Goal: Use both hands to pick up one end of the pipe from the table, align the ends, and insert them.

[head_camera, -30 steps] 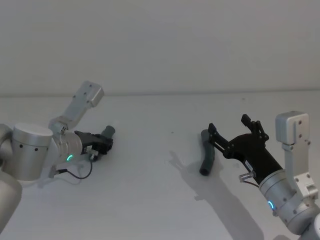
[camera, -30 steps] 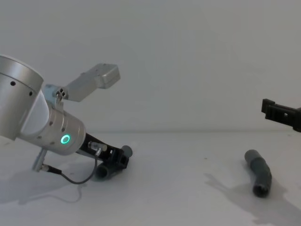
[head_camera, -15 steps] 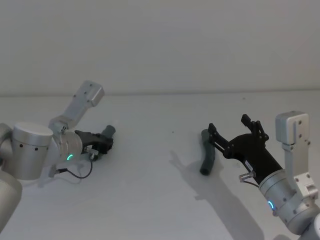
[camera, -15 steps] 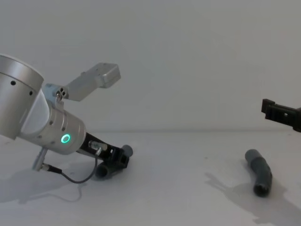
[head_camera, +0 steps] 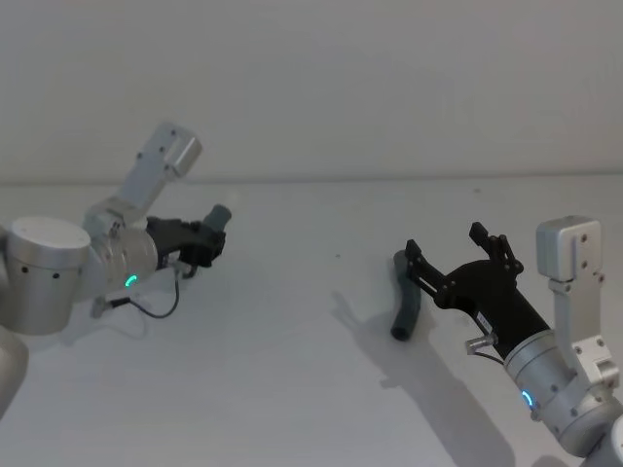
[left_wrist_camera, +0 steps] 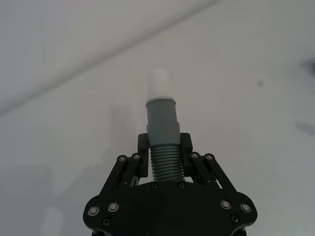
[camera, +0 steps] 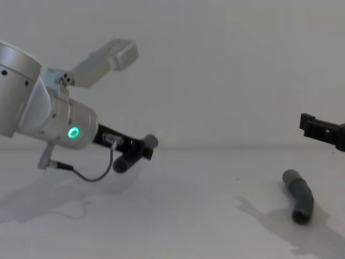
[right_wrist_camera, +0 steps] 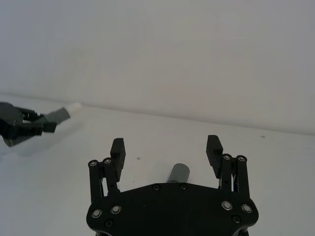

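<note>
My left gripper point(head_camera: 204, 243) is shut on one grey pipe piece point(head_camera: 218, 218) and holds it in the air above the table point(head_camera: 292, 370). In the left wrist view the ribbed piece point(left_wrist_camera: 162, 142) sticks out between the fingers, its white tip point(left_wrist_camera: 161, 81) pointing away. The other bent grey piece point(head_camera: 404, 306) lies on the table, with one round mouth point(right_wrist_camera: 178, 173) just ahead of my right gripper point(right_wrist_camera: 166, 147). That gripper point(head_camera: 445, 241) hovers open close behind and above it, touching nothing. From the side, the held piece point(camera: 135, 154) is tilted and the lying piece point(camera: 299, 195) rests flat.
A thin black cable point(head_camera: 156, 309) loops under the left wrist. The plain off-white wall point(head_camera: 341, 88) stands behind the table. Bare table surface lies between the two arms.
My left gripper has risen with its pipe piece, lifting it off the table and a little to the right. The right gripper and the lying piece have not moved.
</note>
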